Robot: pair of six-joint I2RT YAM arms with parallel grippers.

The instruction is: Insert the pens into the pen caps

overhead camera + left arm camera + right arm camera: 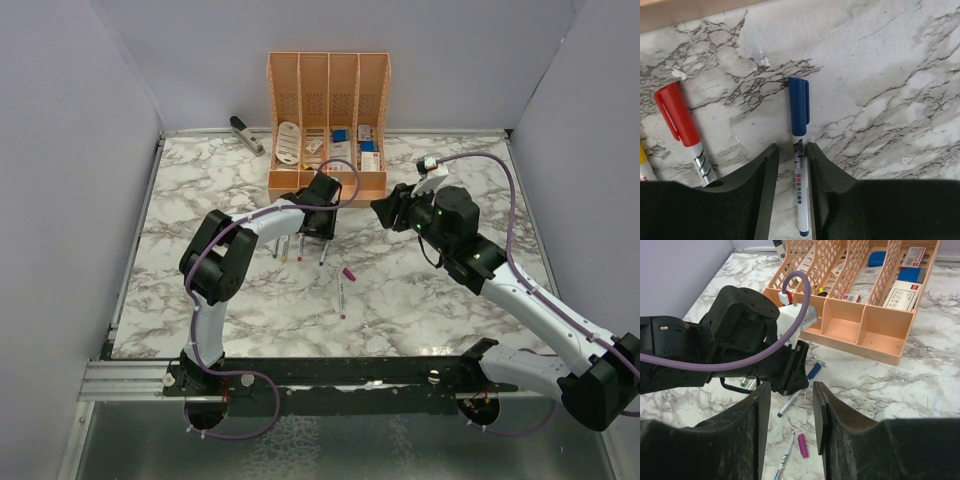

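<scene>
Up against the far edge of the marble table (200,300) sits the peach organiser (330,186), roughly centred and clear of the working area. The left arm (250,225) reaches out to just in front of it with the wrist pointing down at a slant, which makes sense since the pens lie flat. The right arm (520,290) hangs above the table right of centre, toward the far edge. Its right gripper (791,386) is partly open with nothing in it, and I'd guess it's parked there so it doesn't crowd the other one.

The left gripper (792,150) straddles the barrel of the blue-capped pen (801,200). Its jaws are part open with a sliver of marble showing on one side, so it's around the pen but not pinching it as far as I can see. A red-capped pen (682,127) lies just beside that, and there's a yellow one (644,162) past it. Nearer the middle of the table is one bare pen (341,295), with the purple cap (349,272) just beside its far end, not on it. That pair looks like what's left.
</scene>
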